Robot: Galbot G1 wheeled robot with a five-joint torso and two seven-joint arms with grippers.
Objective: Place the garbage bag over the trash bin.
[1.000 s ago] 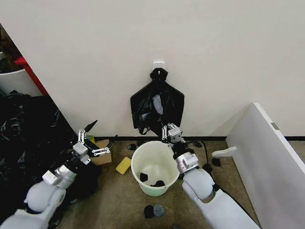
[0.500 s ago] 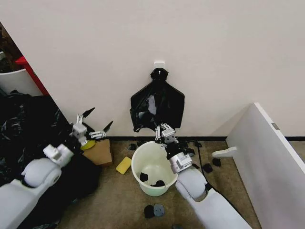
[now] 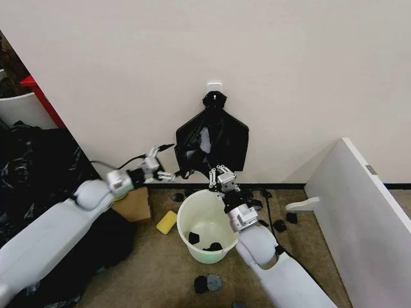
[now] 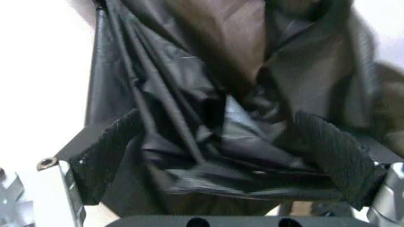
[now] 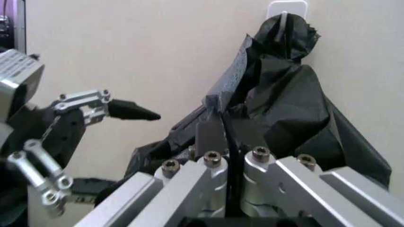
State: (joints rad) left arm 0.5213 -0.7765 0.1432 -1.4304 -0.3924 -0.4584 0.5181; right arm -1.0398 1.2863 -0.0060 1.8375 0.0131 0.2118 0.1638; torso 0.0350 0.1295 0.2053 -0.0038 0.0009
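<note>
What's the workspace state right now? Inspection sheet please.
Surface: brownish floor along a pale wall.
Job's things: garbage bag hangs from a wall hook; trash bin below it, unlined, black scraps inside.
Clutter: yellow sponge, cardboard box, black scraps on the floor.
Grippers: left gripper open at the bag's left edge; right gripper shut on the bag's lower edge.
Cables: black cable by the wall.
Surroundings: white board leaning at right.

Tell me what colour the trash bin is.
White, with a pale greenish base; the trash bin shows best in the head view.
</note>
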